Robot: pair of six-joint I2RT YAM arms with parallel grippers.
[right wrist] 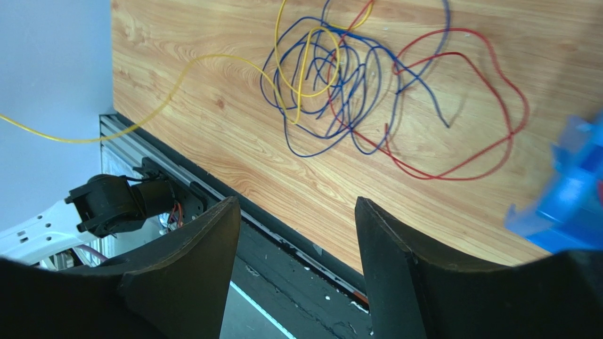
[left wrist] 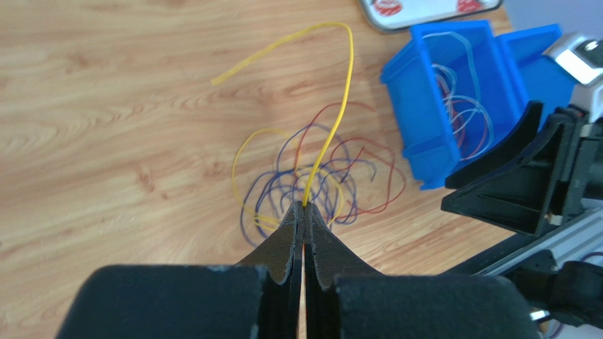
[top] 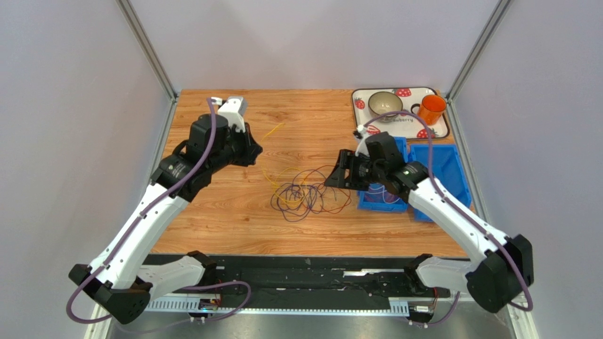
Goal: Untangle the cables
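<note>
The cables lie as a loose tangle (top: 306, 195) of purple, yellow and orange-red loops at mid table. The tangle also shows in the left wrist view (left wrist: 311, 185) and the right wrist view (right wrist: 340, 78). My left gripper (top: 255, 151) is shut on a yellow cable (left wrist: 345, 92) and holds it above the wood, left of the tangle; the cable's free end curls off to the far side (top: 273, 131). The pinch shows at the tips of my left gripper in its own view (left wrist: 304, 207). My right gripper (top: 338, 174) is open and empty just right of the tangle, its jaws wide apart in its own view (right wrist: 296, 206). A red loop (right wrist: 495, 92) lies nearest it.
Two blue bins (top: 440, 169) stand to the right; the nearer one (left wrist: 453, 106) holds several thin cables. A strawberry tray (top: 439, 131) with a bowl (top: 385, 103) and an orange cup (top: 431, 109) sits at the back right. The table's near edge and black rail (right wrist: 297, 247) lie below my right gripper.
</note>
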